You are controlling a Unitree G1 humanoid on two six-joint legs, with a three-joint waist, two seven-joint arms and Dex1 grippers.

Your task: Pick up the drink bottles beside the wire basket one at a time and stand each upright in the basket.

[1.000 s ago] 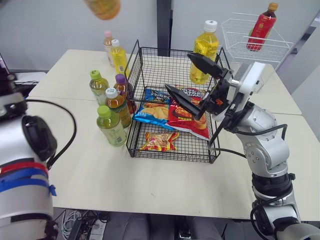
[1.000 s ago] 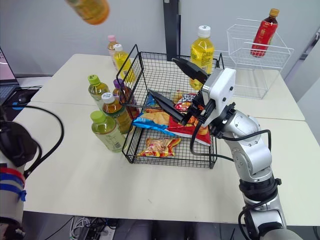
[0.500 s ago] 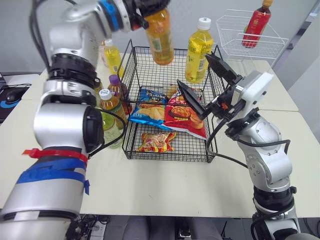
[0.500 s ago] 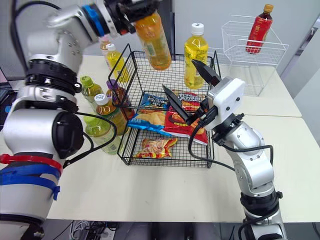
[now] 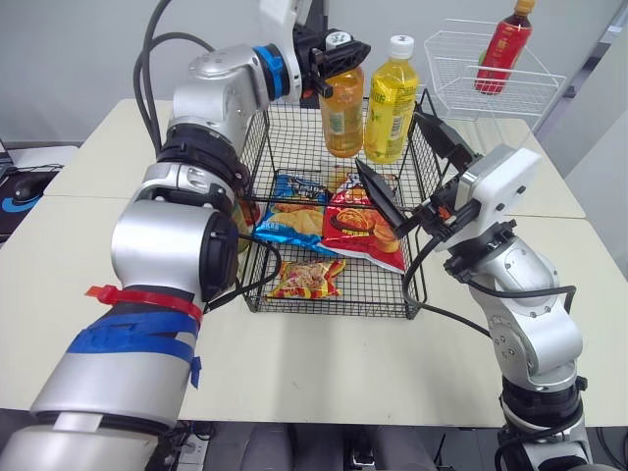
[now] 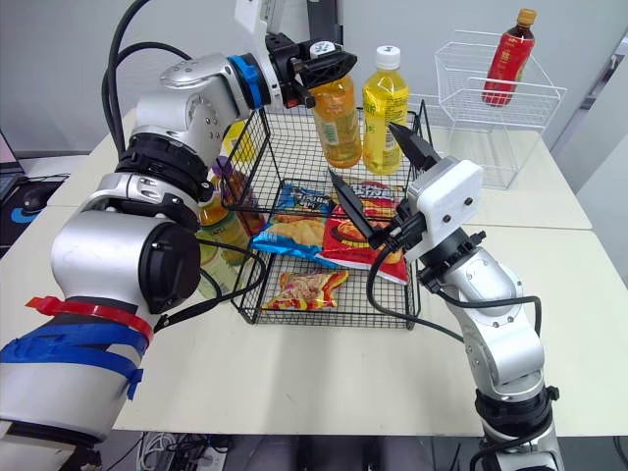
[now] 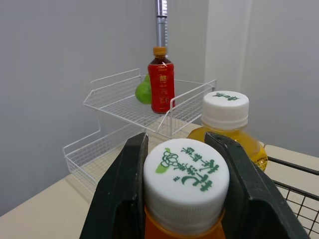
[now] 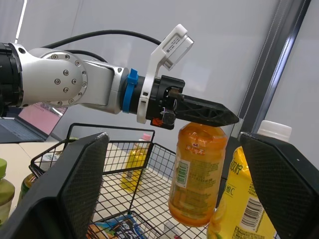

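Observation:
My left gripper [image 5: 339,47] is shut on the white cap [image 7: 186,184] of an orange drink bottle [image 5: 341,113]. The bottle is upright at the back of the black wire basket [image 5: 334,310], just left of a yellow bottle [image 5: 391,103] standing there. I cannot tell whether its base touches the basket floor. My right gripper [image 6: 361,149] is open over the basket's right side, holding nothing, its fingers [image 8: 75,184] pointing toward the two bottles. More bottles [image 6: 218,208] stand left of the basket, mostly hidden behind my left arm.
Snack bags lie on the basket floor: a blue one [image 5: 294,221], a red one [image 5: 358,228] and a small one [image 5: 306,278]. A white wire rack [image 5: 461,74] at the back right of the table holds a red bottle [image 5: 500,49].
My left arm has carried the orange bottle from high up at the left down into the back of the basket, beside the yellow bottle. The right gripper has stayed open and barely moved.

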